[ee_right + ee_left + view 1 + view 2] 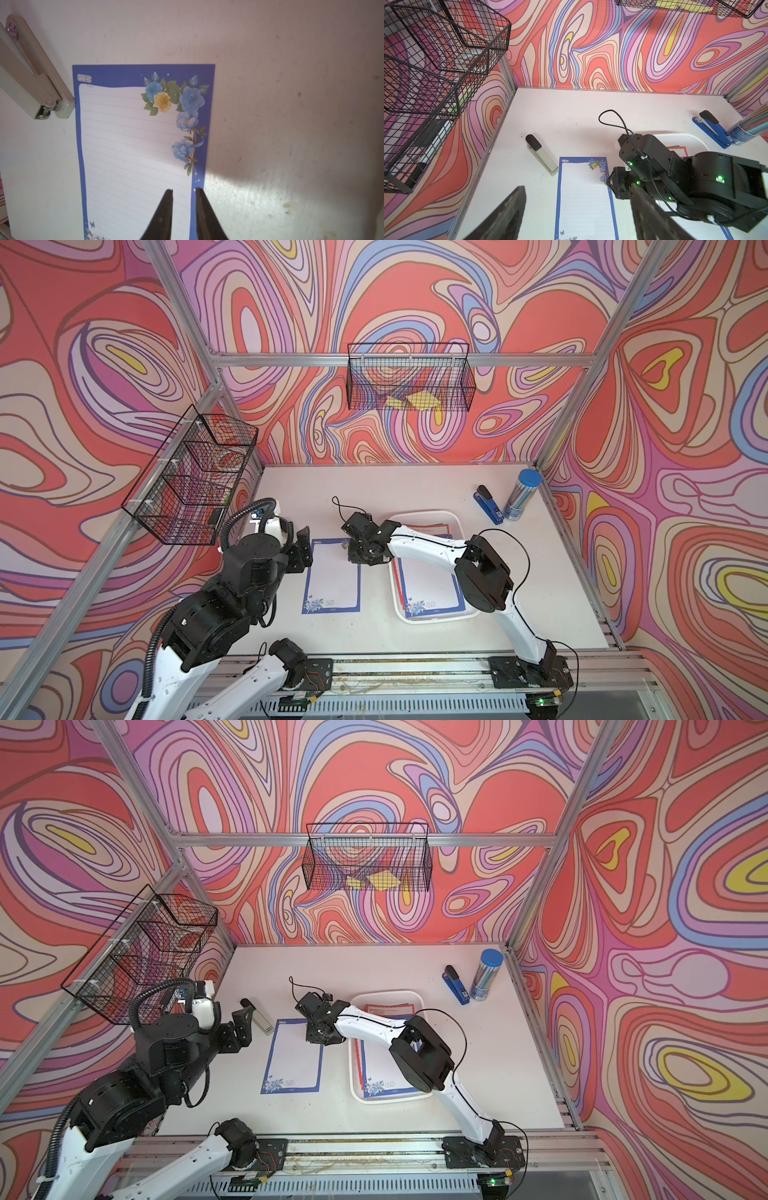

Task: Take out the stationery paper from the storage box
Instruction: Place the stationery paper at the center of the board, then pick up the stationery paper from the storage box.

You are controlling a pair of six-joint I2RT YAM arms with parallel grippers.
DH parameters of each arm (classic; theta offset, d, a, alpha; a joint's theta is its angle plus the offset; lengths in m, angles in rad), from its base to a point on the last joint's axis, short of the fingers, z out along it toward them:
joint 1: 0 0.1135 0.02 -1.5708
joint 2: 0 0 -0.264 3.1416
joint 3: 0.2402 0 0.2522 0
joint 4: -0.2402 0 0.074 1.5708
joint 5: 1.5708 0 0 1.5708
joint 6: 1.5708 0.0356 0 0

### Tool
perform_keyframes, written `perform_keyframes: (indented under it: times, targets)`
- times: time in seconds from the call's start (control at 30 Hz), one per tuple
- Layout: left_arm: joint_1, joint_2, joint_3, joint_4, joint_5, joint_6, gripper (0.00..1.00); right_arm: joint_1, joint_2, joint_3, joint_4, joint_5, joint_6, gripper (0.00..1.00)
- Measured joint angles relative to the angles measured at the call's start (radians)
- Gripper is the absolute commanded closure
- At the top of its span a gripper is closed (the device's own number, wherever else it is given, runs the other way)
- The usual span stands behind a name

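One blue-bordered sheet lies flat on the table, out of the box and just left of it, long side running near to far; its flower corner is at the far right. More paper is in the box, a blue-bordered sheet on top; a red-bordered one shows beneath it at the far end.

The right gripper points down over the loose sheet's right border, toward its far end; its jaws stand a narrow gap apart with nothing between them, and the blue border shows through the gap; whether the tips touch the paper I cannot tell. The right arm reaches across the box from the near right.

The left gripper hangs left of the sheet's far end, spread wide and holding nothing; in the left wrist view its two fingers frame the sheet.

A beige stapler lies at an angle on the table; its near end is just beside the sheet's far left corner. A blue stapler and an upright tube with a blue lid stand at the far right, near each other and apart from the box. One wire basket hangs on the far wall with yellow paper inside; another hangs on the left wall.
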Motion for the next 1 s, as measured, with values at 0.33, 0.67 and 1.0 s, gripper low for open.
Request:
perform_keyframes:
  times: [0.33,0.67,1.0]
  targets:
    - [0.000,0.055,0.000,-0.010,0.004,0.000,0.18,0.000,-0.063,0.001,-0.023,0.042,-0.046,0.68]
    - [0.000,0.173,0.006,-0.008,0.073,0.004,0.18,-0.010,-0.285,-0.031,-0.028,0.153,-0.150,0.63]
    - [0.000,0.322,0.033,0.029,0.213,0.013,0.19,-0.171,-0.504,-0.264,-0.044,0.158,-0.277,0.62]
